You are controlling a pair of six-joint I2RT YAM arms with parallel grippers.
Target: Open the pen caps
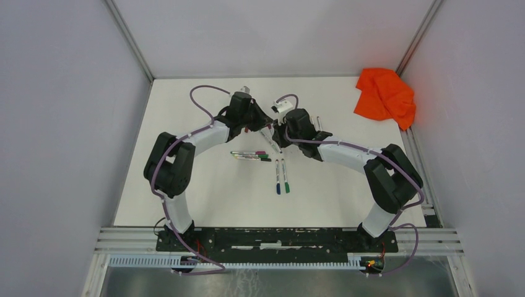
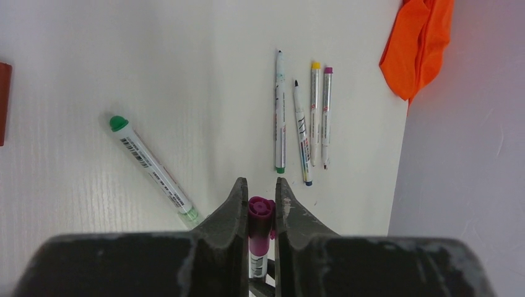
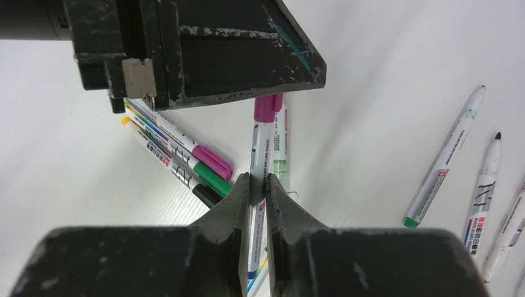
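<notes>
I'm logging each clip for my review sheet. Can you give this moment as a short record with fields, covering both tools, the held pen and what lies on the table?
left tool: shut on the magenta cap
right tool: shut on the white barrel of the same pen
cap state: seated on the barrel, not yet pulled off
bundle of capped pens: lying on the table, beside the left tool
green-capped pen: lying apart from the others
orange cloth: far right corner of the table
</notes>
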